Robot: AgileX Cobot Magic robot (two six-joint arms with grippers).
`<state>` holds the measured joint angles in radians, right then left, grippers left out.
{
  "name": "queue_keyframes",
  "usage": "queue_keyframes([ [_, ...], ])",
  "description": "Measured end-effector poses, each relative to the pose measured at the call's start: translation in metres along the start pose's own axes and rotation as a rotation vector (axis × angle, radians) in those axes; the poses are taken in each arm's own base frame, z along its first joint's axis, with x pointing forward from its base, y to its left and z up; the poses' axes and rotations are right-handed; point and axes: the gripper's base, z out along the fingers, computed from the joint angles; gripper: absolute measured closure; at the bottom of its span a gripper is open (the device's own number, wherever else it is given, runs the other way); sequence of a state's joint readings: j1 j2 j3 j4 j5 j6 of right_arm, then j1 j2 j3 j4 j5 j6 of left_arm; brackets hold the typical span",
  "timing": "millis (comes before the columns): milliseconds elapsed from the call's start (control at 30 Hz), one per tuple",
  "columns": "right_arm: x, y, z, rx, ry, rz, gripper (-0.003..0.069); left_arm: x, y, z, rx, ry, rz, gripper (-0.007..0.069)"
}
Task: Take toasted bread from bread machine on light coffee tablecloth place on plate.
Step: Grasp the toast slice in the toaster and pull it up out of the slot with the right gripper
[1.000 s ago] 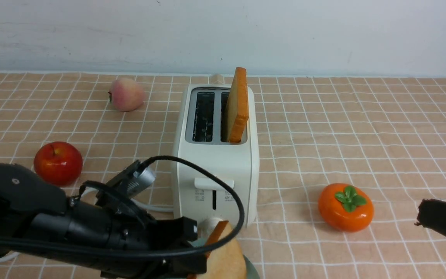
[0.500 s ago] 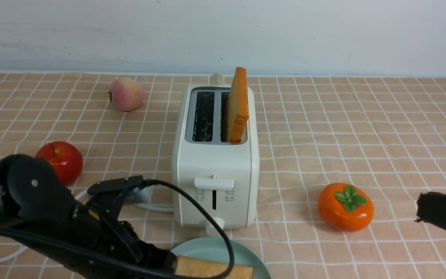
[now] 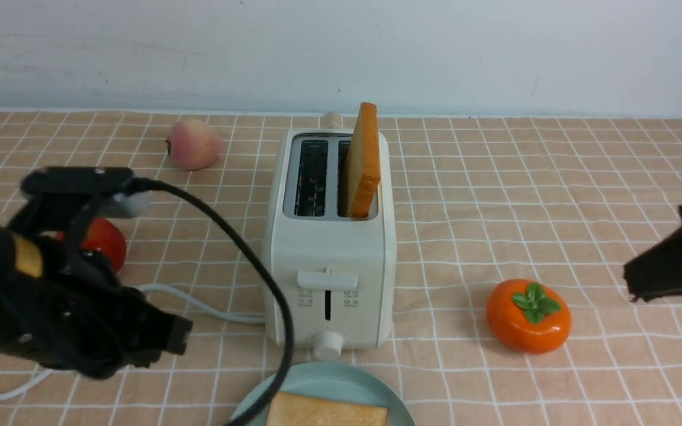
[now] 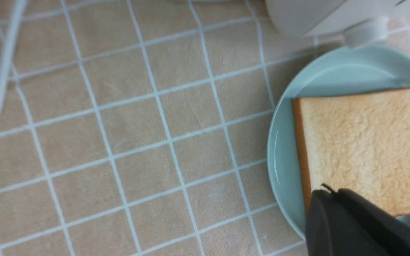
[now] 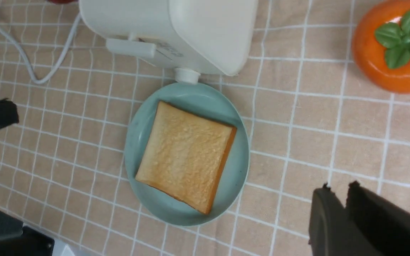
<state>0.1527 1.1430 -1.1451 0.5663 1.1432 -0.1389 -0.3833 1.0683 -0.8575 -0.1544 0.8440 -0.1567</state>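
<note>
The light coffee tablecloth [image 3: 554,195], soft and a little wrinkled, reaches back to the white wall [image 3: 436,53]. Its widest bare stretch lies right of the bread machine [image 3: 329,254], with only a glossy orange persimmon [image 3: 528,316] on it. On the left side a red apple [image 3: 101,242], a peach [image 3: 193,144] and the white cord [image 3: 199,305] take room.

The bread machine is a smooth cream box with rounded corners. One toasted bread [image 3: 362,165] stands upright in its right slot, with an orange-brown crust. The second slice [image 5: 185,161], pale golden and porous, lies flat on the round mint plate [image 5: 137,142], just beside the knob [image 3: 329,345].

The left gripper [image 4: 329,191] hangs left of the plate, clenched and holding nothing. The right gripper [image 5: 338,186] is slightly open and without load, over bare cloth right of the persimmon.
</note>
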Motion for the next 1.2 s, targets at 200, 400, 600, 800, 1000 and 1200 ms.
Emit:
queue_keyframes([
  [200,-0.025,0.031,0.042,0.023,0.064,-0.062,0.0567,0.034,0.005,-0.04,0.037,-0.189,0.005,0.0638],
  [400,-0.069,0.057,0.086,0.137,0.057,-0.126,0.048,0.076,0.016,-0.052,0.054,-0.247,-0.023,0.0638],
  [600,-0.116,0.072,0.115,0.152,0.006,-0.15,0.0239,0.111,0.024,-0.058,0.085,-0.308,-0.082,0.0638],
  [800,-0.141,0.072,0.159,0.13,0.014,-0.132,0.0073,0.129,0.027,-0.065,0.09,-0.305,-0.083,0.0638],
  [1000,-0.147,0.065,0.193,0.137,0.046,-0.133,0.0251,0.133,0.028,-0.067,0.09,-0.3,-0.08,0.0638],
  [1200,-0.16,0.076,0.165,0.154,-0.004,-0.225,0.0578,0.131,0.028,-0.067,0.095,-0.32,-0.08,0.0638],
])
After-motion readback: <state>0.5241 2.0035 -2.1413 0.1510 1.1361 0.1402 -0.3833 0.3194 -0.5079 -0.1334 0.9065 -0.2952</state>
